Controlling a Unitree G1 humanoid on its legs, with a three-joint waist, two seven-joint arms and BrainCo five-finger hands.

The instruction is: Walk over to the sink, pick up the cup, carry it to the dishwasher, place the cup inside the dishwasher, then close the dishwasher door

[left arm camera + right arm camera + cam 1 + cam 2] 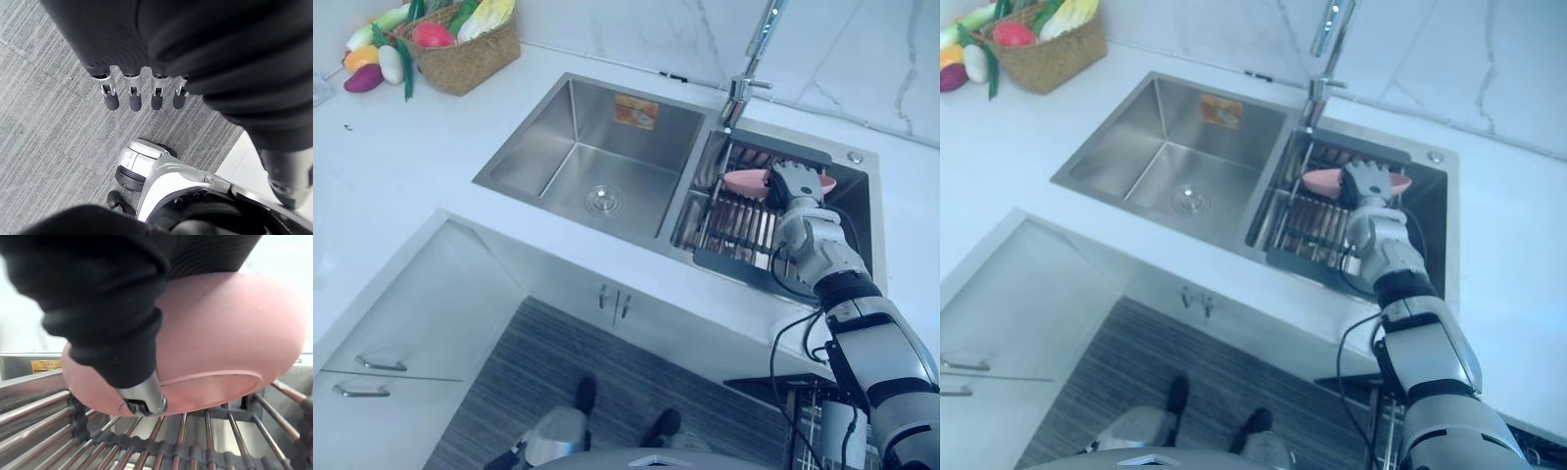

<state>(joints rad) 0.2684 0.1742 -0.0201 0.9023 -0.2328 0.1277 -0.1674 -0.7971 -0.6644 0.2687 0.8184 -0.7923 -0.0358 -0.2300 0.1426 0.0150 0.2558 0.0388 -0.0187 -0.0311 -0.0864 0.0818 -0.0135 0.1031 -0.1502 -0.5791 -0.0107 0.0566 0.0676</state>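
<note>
Right hand (pixel 798 183) lay over pink cup (pixel 746 182), touching it; it was clamped, not merely resting. Cup was directly under hand, on or just above barred drying rack (pixel 734 227) spanning smaller basin of sink (pixel 529 147). Faucet (pixel 744 90) stood just beyond hand, larger basin off to its left. Left hand (pixel 134 98), fingers (pixel 111 100) straight and apart, hung low over striped floor (pixel 44 122), well away. Cup looked light, stiff, smooth-walled, likely slippery if wet. Best hold judged across rim, wall pinched firmly.
</note>
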